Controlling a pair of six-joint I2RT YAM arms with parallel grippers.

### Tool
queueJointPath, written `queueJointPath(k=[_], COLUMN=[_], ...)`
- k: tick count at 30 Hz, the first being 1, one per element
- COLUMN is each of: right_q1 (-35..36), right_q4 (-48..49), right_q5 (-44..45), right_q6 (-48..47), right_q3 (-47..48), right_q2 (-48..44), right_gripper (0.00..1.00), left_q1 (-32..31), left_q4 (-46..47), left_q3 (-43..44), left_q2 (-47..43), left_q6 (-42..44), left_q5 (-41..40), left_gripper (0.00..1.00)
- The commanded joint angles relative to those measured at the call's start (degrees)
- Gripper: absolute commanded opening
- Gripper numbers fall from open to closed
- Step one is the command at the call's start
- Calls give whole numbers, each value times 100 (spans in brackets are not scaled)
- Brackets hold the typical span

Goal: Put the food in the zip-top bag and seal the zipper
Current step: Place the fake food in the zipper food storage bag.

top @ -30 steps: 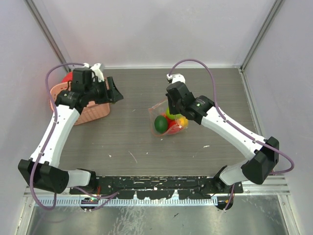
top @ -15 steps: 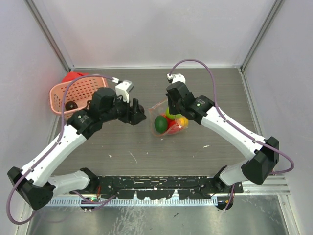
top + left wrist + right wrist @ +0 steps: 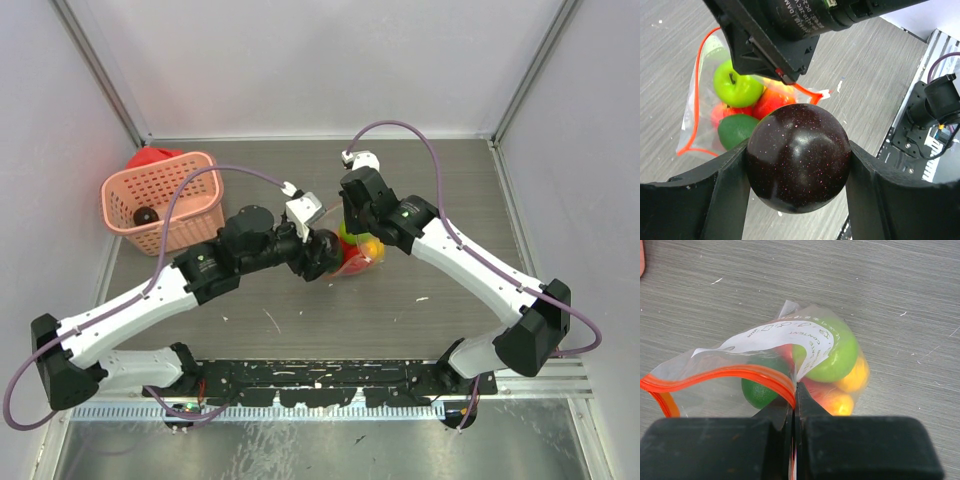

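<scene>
Left wrist: left pincer (image 3: 797, 172) clamps dark fruit (image 3: 797, 147) over edge of zip-top bag (image 3: 694, 117).

left tool (image 3: 320, 255) | from pink basket (image 3: 185, 235) to over zip-top bag (image 3: 690, 127) | gripping dark purple fruit (image 3: 799, 156)

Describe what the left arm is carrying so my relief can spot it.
Find the clear bag on the table. Beside it, the left gripper clamps a ball. It is glossy dark purple-brown, unlike the green, red and yellow pieces in the bag.
</scene>
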Motion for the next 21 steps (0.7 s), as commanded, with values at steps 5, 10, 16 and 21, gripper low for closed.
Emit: queueJointPath(k=[5, 10, 16, 21], right_q1=[-30, -31, -27, -27], right_q4=[200, 217, 235, 244], right_q5=[-48, -97, -115, -132], right_q6=[72, 85, 89, 91], right_q3=[91, 78, 31, 24], right_q2=[-331, -371, -424, -439], right_gripper=[0, 0, 0, 0], left_q1=[-41, -44, -42, -41], left_q4=[1505, 1773, 1946, 1957], left_q3=[-313, -423, -441, -440], left_q2=[387, 652, 947, 1108], left_q6=[655, 810, 922, 815], left_q5=[-177, -520, -1169, -1459], left_gripper=[42, 43, 45, 53])
